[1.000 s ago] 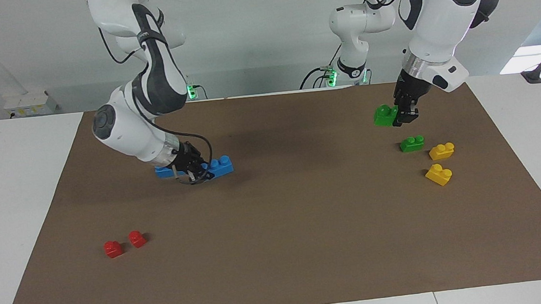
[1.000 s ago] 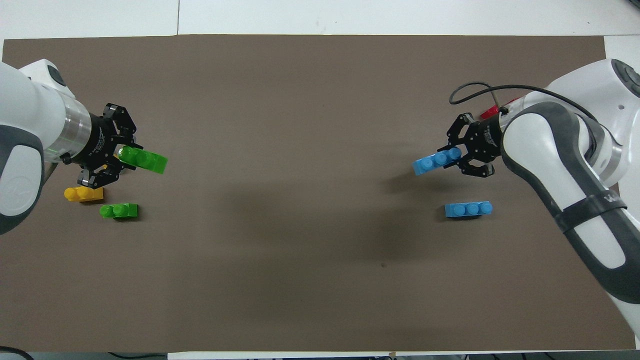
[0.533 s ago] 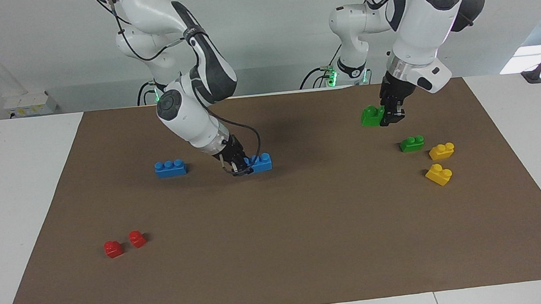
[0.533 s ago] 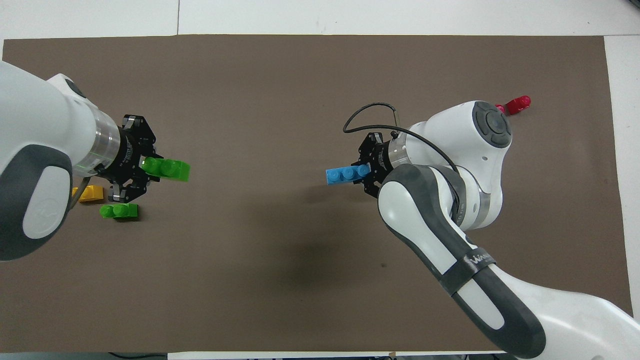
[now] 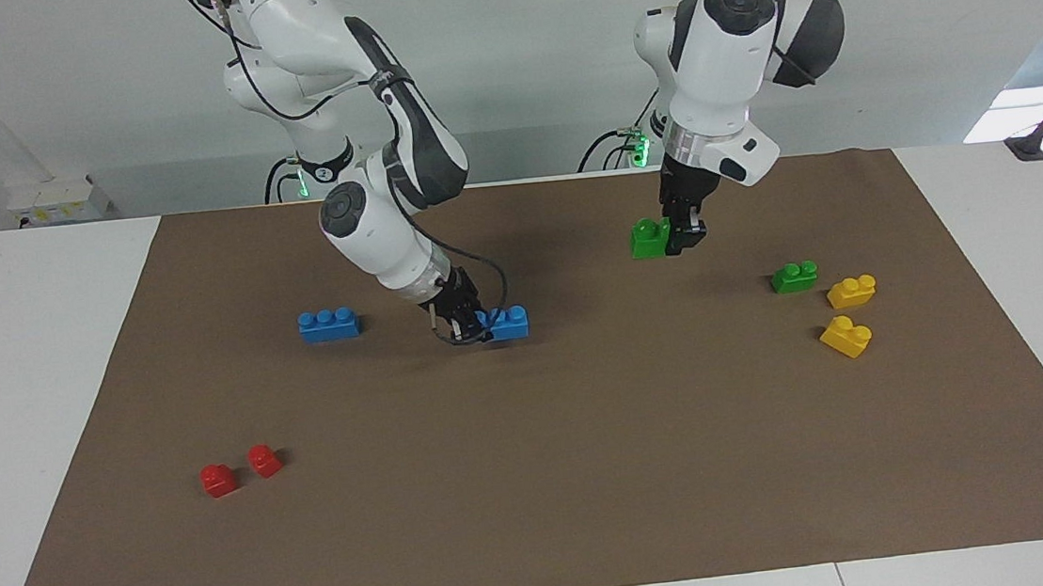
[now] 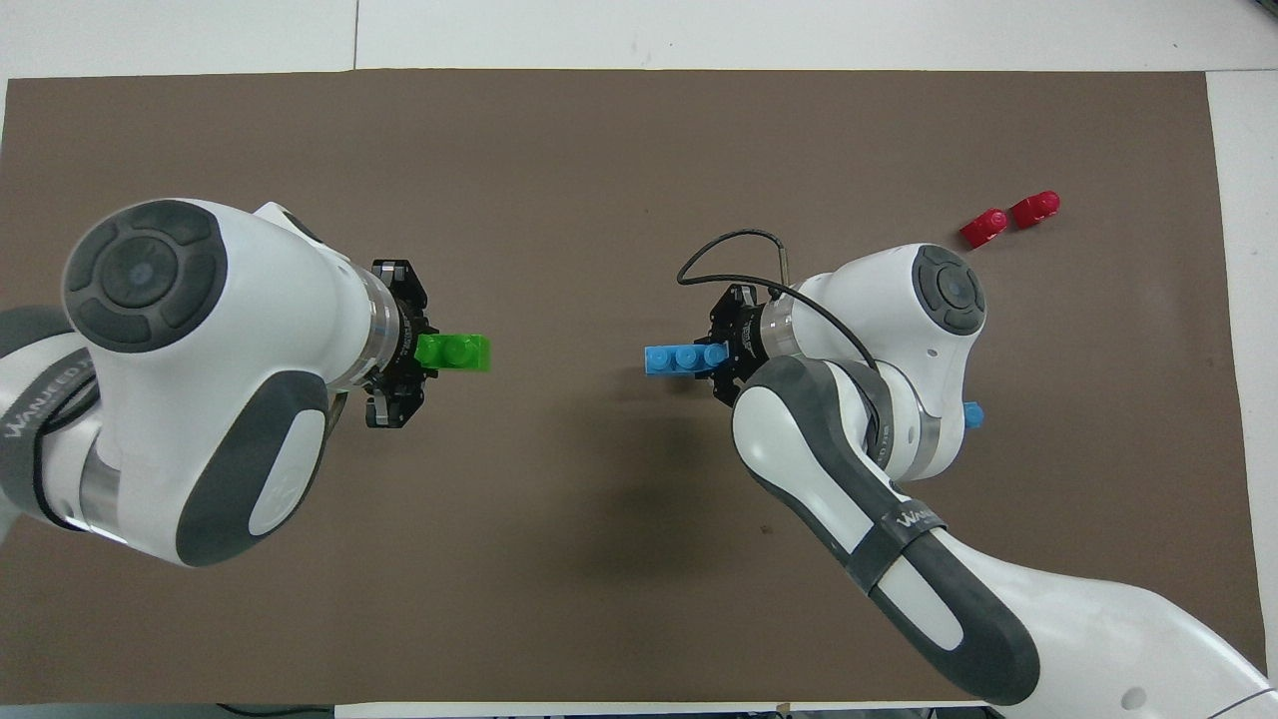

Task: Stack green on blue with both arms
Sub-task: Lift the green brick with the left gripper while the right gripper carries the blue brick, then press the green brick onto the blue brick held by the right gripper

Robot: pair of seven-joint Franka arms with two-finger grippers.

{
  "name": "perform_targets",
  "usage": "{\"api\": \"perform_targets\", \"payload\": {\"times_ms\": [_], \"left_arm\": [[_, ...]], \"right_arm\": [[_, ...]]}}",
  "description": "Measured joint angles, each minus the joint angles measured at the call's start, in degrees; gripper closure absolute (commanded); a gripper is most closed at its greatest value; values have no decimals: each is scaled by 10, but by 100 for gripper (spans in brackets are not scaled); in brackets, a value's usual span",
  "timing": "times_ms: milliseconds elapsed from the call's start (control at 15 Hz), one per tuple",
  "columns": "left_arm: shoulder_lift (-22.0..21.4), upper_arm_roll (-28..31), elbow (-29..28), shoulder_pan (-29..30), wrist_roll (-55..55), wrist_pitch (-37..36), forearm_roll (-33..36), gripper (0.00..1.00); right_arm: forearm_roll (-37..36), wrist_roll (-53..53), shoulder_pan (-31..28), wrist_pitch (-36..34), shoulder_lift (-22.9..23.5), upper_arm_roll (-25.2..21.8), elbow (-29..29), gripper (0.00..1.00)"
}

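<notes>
Holding one brick apiece, the two arms are midway through the job: both pickups look done, while the bringing together and the pressing of green onto blue are still to come. The left hand [image 5: 682,234] is clamped shut on the green brick [image 5: 648,238], carried in the air over the brown mat [image 5: 594,475] at about one o'clock from the mat's middle in the facing view. The right hand [image 5: 465,321] is closed on one end of the blue brick [image 5: 509,322], low over the mat at about eleven o'clock from its middle; whether that brick touches the mat I cannot tell. In the overhead view the two bricks point at each other across a bare gap, green at nine o'clock of blue, well apart.

The green brick is small, bright, glossy plastic with two round studs; its free end sticks out from the hand. The blue one is longer, with three studs in a row facing up.

Unused on the tabletop's mat lie a second blue brick [image 5: 328,324], a second green brick [image 5: 794,277], two yellow bricks [image 5: 849,313] and two red bricks [image 5: 240,471].
</notes>
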Motion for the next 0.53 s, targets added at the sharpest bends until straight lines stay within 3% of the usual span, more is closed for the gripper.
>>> {"api": "perform_targets", "payload": {"times_ms": [533], "left_arm": [[54, 0, -6, -70, -88, 74, 0, 100]], "right_arm": [[24, 0, 24, 43, 27, 0, -5, 100]]}}
